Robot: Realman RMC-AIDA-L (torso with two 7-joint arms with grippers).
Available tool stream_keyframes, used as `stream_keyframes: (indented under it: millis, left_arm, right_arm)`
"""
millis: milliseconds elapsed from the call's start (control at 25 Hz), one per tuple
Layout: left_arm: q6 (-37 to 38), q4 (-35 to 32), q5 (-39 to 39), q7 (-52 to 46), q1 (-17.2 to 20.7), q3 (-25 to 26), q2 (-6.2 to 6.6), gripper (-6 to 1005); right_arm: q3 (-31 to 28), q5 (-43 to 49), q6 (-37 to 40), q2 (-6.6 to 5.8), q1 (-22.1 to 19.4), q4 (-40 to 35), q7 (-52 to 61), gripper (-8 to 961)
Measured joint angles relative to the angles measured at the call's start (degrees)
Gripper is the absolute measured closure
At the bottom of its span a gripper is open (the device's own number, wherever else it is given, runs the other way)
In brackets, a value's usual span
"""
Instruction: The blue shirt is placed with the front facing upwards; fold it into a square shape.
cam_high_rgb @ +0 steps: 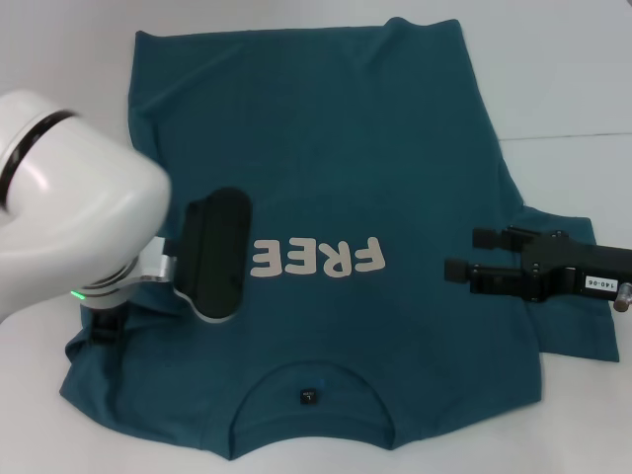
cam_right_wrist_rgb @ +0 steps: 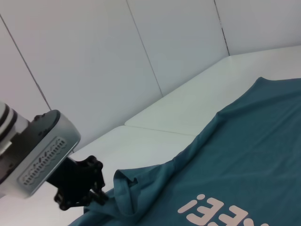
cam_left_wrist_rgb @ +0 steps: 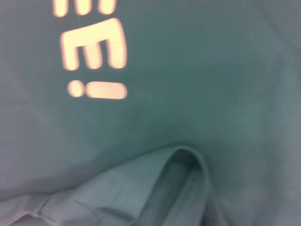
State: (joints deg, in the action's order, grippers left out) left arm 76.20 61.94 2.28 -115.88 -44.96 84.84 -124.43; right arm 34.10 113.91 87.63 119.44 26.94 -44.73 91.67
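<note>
The blue shirt point(cam_high_rgb: 346, 148) lies flat on the white table, front up, with cream "FREE" lettering point(cam_high_rgb: 316, 259) and a small black neck label point(cam_high_rgb: 308, 396) at the near edge. My left gripper point(cam_high_rgb: 102, 331) is mostly hidden under its white arm at the shirt's left sleeve. In the right wrist view this left gripper point(cam_right_wrist_rgb: 96, 195) pinches a raised fold of the sleeve point(cam_right_wrist_rgb: 121, 181). The left wrist view shows that lifted sleeve loop point(cam_left_wrist_rgb: 181, 179) beside the lettering point(cam_left_wrist_rgb: 94, 52). My right gripper point(cam_high_rgb: 459, 254) hovers open over the shirt's right side, above the right sleeve.
The white table point(cam_high_rgb: 573, 79) extends beyond the shirt at the back and right, with a seam line across it. White wall panels point(cam_right_wrist_rgb: 94, 61) stand behind the table's far edge.
</note>
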Motion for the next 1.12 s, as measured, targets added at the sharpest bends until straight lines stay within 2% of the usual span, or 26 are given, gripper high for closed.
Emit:
stream_keyframes:
  millis: [160, 280, 480, 680, 800, 920, 1120]
  left_arm:
    - [5.12, 0.84, -0.37, -0.49, -2.26, -1.54, -0.15, 963]
    - [3.87, 0.89, -0.19, -0.86, -2.47, -2.01, -0.14, 962]
    - [1.38, 1.3, -0.77, -1.03, -1.25, 0.07, -0.03, 960]
    - [-2.63, 5.59, -3.49, -1.77, 2.7, 4.45, -0.02, 959]
    - [-4.97, 6.1, -4.06, -0.93, 4.64, 4.23, 0.07, 910]
    - [-7.25, 3.78, -2.51, -0.41, 5.29, 3.08, 0.1, 861]
    - [-10.73, 1.15, -0.89, -0.65, 5.25, 2.85, 0.04, 623]
  right_arm:
    - [0.0, 0.0, 0.0, 0.0, 0.11, 0.0, 0.0, 10]
    - [0.0, -0.03, 0.0, -0.01, 0.17, 0.0, 0.0, 10]
    - [0.0, -0.54, -0.07, -0.01, -0.21, 0.0, -0.17, 10]
    - [-0.31, -0.64, -0.11, -0.04, -0.32, -0.01, 0.0, 10]
    - [-0.57, -0.68, -0.07, -0.11, -0.34, -0.06, 0.0, 10]
    - [-0.7, -0.71, -0.05, -0.18, -0.31, -0.1, 0.0, 10]
    - [-0.72, -0.71, -0.15, -0.19, 0.04, -0.1, 0.0, 10]
